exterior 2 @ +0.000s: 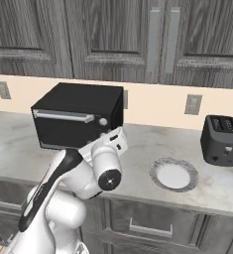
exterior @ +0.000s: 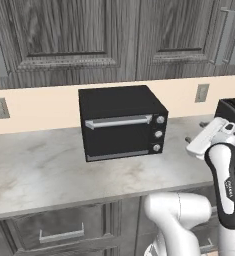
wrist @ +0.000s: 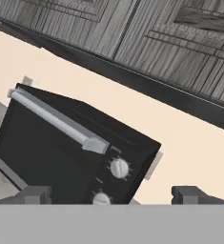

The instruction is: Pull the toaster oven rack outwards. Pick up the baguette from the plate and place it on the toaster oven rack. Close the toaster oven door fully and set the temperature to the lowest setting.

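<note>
The left base view looks forward and down from behind the arm's left side, facing the toaster oven (exterior: 121, 122) on the counter (exterior: 34, 170); the right base view takes the same oven from the right, adding the plate (exterior 2: 174, 174) and slot toaster (exterior 2: 222, 140). The hand view sits closest and rolled, the oven door (wrist: 46, 152) just beyond and between the fingertips (wrist: 35, 194).

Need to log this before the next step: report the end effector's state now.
End effector: open and empty, fingertips spread wide, aimed at the closed toaster oven and touching nothing.
</note>
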